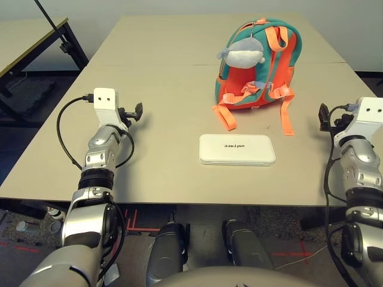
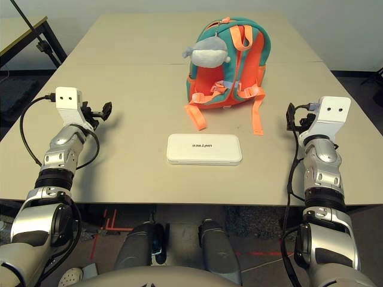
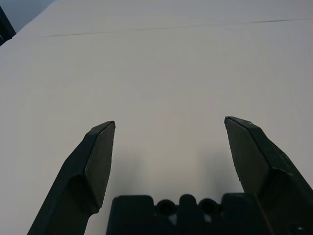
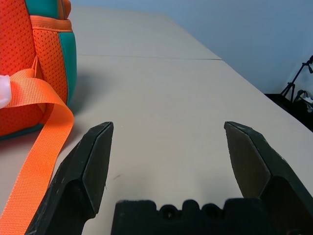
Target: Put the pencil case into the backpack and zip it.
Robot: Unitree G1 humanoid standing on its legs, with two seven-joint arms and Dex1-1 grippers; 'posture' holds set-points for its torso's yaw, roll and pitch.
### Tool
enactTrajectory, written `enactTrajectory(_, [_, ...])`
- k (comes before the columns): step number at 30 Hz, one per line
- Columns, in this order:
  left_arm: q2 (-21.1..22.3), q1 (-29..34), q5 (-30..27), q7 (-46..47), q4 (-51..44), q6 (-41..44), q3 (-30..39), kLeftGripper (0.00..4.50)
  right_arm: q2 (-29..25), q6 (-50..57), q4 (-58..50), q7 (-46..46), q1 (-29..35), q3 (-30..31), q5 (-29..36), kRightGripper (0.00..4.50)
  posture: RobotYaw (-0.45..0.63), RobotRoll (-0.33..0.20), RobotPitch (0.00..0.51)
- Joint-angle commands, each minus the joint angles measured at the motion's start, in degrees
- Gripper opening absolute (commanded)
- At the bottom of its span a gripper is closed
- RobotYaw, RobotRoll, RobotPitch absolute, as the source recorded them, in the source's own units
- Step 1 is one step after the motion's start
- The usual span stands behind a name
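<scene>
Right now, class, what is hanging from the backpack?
A grey plush fish charm and loose orange straps hang from the backpack. Its inside and the zip are covered from view.

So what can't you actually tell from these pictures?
- Backpack zipper: stands strap side to the camera in the eye views, so open or shut is hidden.
- Pencil case lettering: too small to read.
- Backpack in right wrist view: cut off by the picture's edge.
</scene>
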Motion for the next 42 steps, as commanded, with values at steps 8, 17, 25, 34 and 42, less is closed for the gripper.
enactTrajectory(8, [0.4, 0.9, -0.2, -0.6, -2.0, 0.5, 0.3, 4.49, 0.9, -0.9, 0.9, -0.9, -0.8, 0.8, -0.8, 4.48, -0.14, 0.000, 0.095])
enactTrajectory(17, [-0.2, 1.2, -2.8, -2.7, -9.8, 6.4, 0.5, 4.49, 0.6, -0.9, -0.5, -0.5, 0.2, 1.3, -1.0, 4.48, -0.14, 0.000, 0.115])
enactTrajectory(25, [-1.6, 0.0, -5.7, -6.2, -16.3, 14.3, -0.7, 4.49, 0.3, -0.5, -1.5, 0.1, 0.7, 2.1, -0.8, 4.48, -0.15, 0.000, 0.111])
enactTrajectory(34, [-1.4, -0.6, -17.9, -10.8, -26.6, 39.4, 0.7, 4.49, 0.0, 1.5, -2.4, 2.9, 0.5, 2.6, -0.1, 4.48, -0.15, 0.000, 0.118])
enactTrajectory(42, [-0.6, -0.9, -27.8, -11.8, -30.0, 62.6, 2.2, 4.49, -0.8, 4.6, -7.4, 9.3, 2.9, 4.9, -0.4, 4.48, -0.15, 0.000, 0.129])
